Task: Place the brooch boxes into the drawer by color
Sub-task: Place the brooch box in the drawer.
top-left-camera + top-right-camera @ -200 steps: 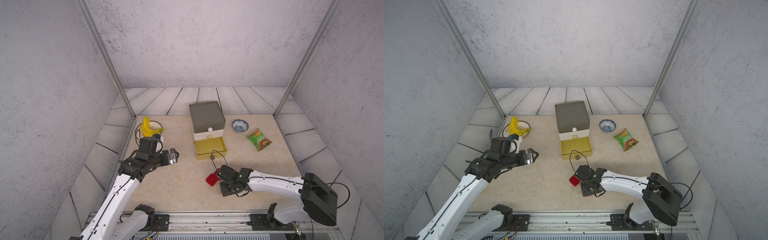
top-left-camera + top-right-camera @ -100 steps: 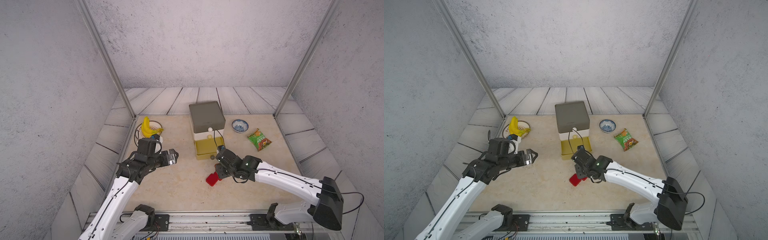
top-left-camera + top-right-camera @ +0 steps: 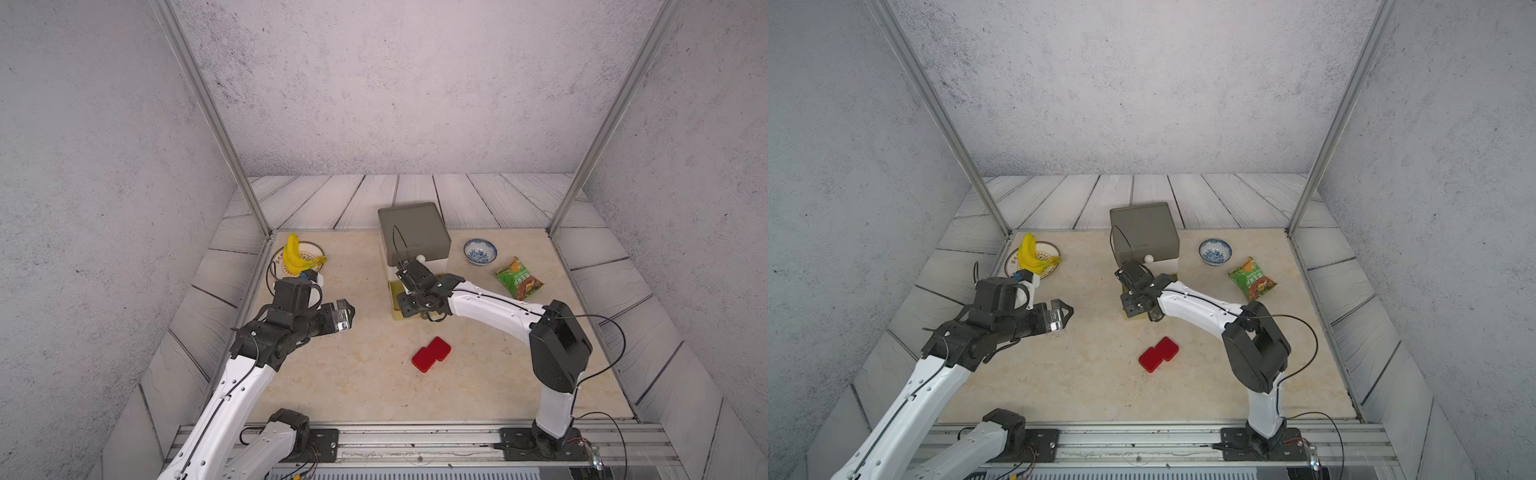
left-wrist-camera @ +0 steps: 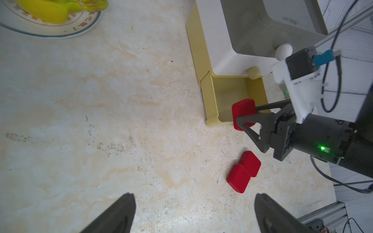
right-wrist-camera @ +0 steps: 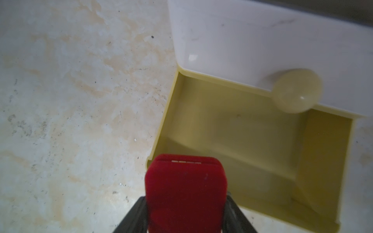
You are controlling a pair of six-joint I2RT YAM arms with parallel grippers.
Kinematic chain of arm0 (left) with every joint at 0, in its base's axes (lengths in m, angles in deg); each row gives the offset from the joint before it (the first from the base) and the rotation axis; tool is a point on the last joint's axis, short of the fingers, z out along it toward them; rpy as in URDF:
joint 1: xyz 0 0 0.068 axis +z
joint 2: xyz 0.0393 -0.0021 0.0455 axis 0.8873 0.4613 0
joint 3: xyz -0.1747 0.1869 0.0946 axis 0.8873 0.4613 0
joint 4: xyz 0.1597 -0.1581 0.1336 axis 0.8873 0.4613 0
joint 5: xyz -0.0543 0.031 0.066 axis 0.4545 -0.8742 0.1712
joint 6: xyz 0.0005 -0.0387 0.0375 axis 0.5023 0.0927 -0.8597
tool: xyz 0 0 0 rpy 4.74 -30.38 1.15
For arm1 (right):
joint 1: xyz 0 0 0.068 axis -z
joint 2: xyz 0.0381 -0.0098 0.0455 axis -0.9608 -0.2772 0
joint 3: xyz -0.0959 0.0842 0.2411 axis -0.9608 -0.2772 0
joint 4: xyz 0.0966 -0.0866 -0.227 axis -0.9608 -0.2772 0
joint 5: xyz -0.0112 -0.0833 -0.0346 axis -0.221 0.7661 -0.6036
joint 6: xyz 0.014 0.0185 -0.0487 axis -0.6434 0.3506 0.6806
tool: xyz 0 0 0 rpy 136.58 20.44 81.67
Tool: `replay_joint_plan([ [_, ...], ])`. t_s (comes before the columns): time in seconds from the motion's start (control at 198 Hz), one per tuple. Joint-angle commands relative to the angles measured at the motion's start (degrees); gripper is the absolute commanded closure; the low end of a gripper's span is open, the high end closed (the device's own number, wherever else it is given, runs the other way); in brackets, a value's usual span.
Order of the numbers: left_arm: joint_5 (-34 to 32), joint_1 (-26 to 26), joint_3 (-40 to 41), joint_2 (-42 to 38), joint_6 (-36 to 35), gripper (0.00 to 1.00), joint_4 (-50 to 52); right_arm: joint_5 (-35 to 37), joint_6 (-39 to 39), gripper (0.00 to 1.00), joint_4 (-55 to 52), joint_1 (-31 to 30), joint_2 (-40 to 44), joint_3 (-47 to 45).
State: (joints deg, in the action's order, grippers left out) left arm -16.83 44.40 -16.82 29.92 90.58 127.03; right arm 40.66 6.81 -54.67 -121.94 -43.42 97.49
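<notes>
A small three-tier drawer chest [image 3: 413, 232] stands on a pale marbled surface [image 3: 332, 382], with its yellow bottom tier [image 4: 232, 94] pulled out and nothing visible inside. At the front corner of that open tier, the right end effector [image 4: 245, 114] is closed partway on a red brooch box [image 5: 185, 187], which is pinched by opposite sides between the two fingers and held clear of the surface. A pair of red boxes [image 3: 424, 360] lies touching on the surface, farther out in front of the chest. The left end effector [image 3: 344, 312] hangs well apart from the chest, spread wide and empty. The boxes look light and stiff, and their velvety skin should resist slipping. A hold across two opposite edges seems best.
</notes>
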Motion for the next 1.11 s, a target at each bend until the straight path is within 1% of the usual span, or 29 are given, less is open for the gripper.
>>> replay_joint_plan([
  [0.0, -1.28, -0.24, -0.44, -0.87, -1.37, 0.02, 1.11, 1.7, 2.49, 0.61, 0.38, 0.47, -2.97, 3.48],
  [0.146, -1.26, -0.24, -0.13, -0.45, -1.51, 0.02, 0.78, 2.92, 2.8, 0.61, 0.75, 0.95, -4.67, 4.37],
  [0.434, -0.98, -0.24, 0.13, 0.02, -1.68, 0.02, 0.25, 3.56, 3.15, 0.62, 1.37, 1.72, -3.18, 4.99],
  [0.938, -1.66, -0.24, -0.39, -0.14, -2.48, 0.02, 1.11, 1.91, 2.39, 0.61, 3.17, 2.41, -10.06, 8.06],
  [1.024, -1.59, -0.24, -0.42, -0.04, -2.43, 0.02, 1.06, 1.82, 2.09, 0.59, 3.26, 2.37, -10.58, 8.07],
  [1.059, -1.55, -0.24, -0.41, -0.03, -2.51, 0.02, 1.02, 1.82, 2.01, 0.56, 3.19, 2.39, -10.77, 8.07],
  [1.104, -1.58, -0.24, -0.54, -0.11, -2.43, 0.02, 1.02, 1.9, 1.9, 0.5, 3.17, 2.41, -10.81, 8.08],
])
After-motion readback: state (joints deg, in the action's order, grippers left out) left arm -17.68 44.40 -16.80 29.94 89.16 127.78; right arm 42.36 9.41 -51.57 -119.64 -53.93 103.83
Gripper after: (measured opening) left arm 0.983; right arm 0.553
